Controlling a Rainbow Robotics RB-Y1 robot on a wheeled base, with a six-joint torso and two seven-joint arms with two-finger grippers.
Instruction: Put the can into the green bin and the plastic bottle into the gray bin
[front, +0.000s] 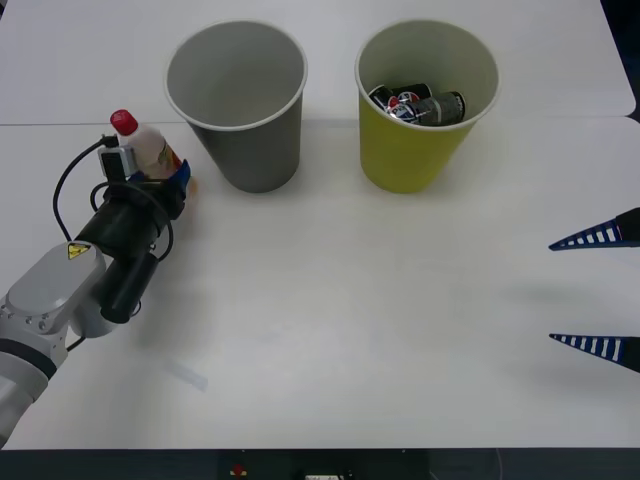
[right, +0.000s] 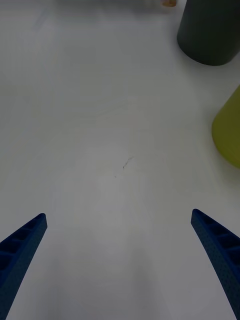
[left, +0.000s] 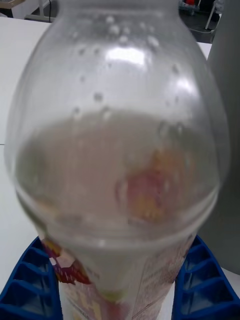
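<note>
Where the white worktop (front: 330, 300) is viewed from the front: left gripper (front: 165, 180) at 9 o'clock, closed on the plastic bottle (front: 145, 148), red cap tilted toward 11 o'clock. Gray bin (front: 245, 130) at 11 o'clock, just beside the bottle. Green bin (front: 415, 150) at 1 o'clock, cans (front: 420, 105) inside. Right gripper (front: 600, 290) at 3 o'clock, fingers spread wide, holding nothing.

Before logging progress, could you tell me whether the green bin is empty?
Not empty: the green bin holds dark cans at its bottom.
</note>
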